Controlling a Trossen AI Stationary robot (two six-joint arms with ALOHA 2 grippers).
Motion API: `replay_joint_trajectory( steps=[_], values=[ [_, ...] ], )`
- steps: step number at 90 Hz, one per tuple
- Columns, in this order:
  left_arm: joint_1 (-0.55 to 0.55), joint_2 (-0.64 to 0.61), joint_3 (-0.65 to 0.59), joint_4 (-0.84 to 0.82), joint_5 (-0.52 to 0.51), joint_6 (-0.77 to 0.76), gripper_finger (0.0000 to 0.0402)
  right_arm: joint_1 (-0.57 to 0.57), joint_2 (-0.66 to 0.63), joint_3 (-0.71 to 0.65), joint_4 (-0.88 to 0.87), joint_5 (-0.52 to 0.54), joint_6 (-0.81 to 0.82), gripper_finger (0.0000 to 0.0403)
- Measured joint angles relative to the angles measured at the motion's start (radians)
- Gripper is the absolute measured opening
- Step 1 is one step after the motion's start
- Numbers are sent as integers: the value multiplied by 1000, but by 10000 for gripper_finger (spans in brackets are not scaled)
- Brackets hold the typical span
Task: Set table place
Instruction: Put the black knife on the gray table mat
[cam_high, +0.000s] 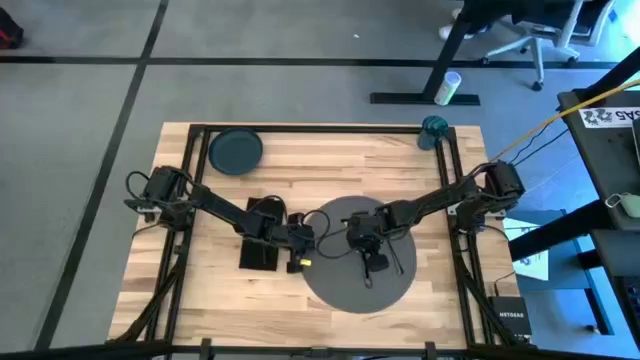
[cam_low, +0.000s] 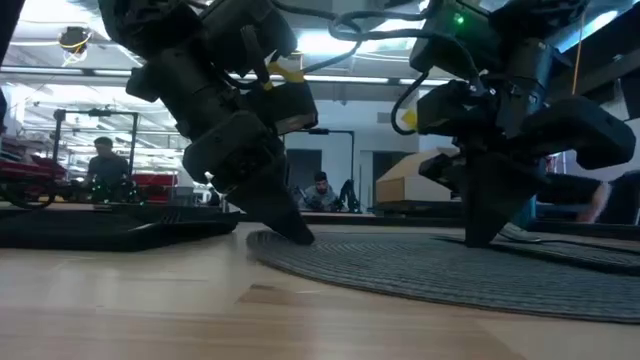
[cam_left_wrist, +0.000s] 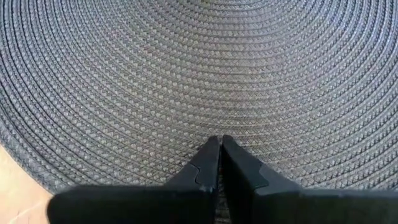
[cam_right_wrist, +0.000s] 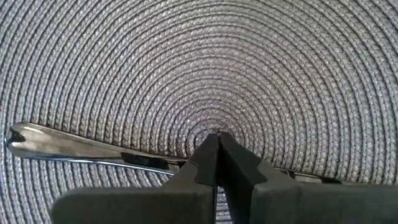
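High view shows the wooden table (cam_high: 330, 160) with a big round grey mat (cam_high: 345, 290) near its middle. Both arms reach in and meet over the mat. The left gripper (cam_left_wrist: 220, 140) is down at the mat's left edge, and its two fingers are pressed together with nothing between them. The right gripper (cam_right_wrist: 217, 135) is at the middle of the mat, fingers pinched together too, right over a shiny metal handle (cam_right_wrist: 74, 148) that lies flat on the mat; if it grips the handle is hard to see. A dark plate (cam_high: 235, 150) sits at the table's far left corner. A small teal cup (cam_high: 434, 128) stands at the far right corner. A black tray (cam_high: 260, 250) lies left of the mat, partly under the left arm.
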Motion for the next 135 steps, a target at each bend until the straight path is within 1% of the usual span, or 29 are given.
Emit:
replay_joint_trajectory(
  steps=[15, 46, 54, 59, 74, 84, 95, 111, 135],
  values=[
    [0, -2, 0, -72, -48, 4, 0, 0, 0, -1, 12, 14, -2, 0],
    [0, -2, 0, -88, -76, 53, 0, 1, -10, -6, 62, 11, 9, 0],
    [0, -6, -1, -99, -79, 53, 0, 1, -24, 4, 56, 3, 14, 0],
    [0, -6, -1, -100, -79, 53, 0, 5, -28, 21, 63, -22, 20, 0],
    [1, -6, -1, -100, -78, 54, 0, 56, -28, 33, 94, -57, 32, 0],
    [2, -6, -1, -100, -77, 54, 0, 87, -28, 37, 117, -60, 60, 0],
    [2, -6, -1, -100, -75, 54, 0, 109, 15, 37, 120, -56, 77, 0],
    [2, -6, -1, -100, -75, 53, 0, 106, 71, 40, 132, -68, 91, 0],
    [2, -6, -1, -100, -75, 55, 0, 106, 53, 38, 113, -72, 101, 0]
  ],
)
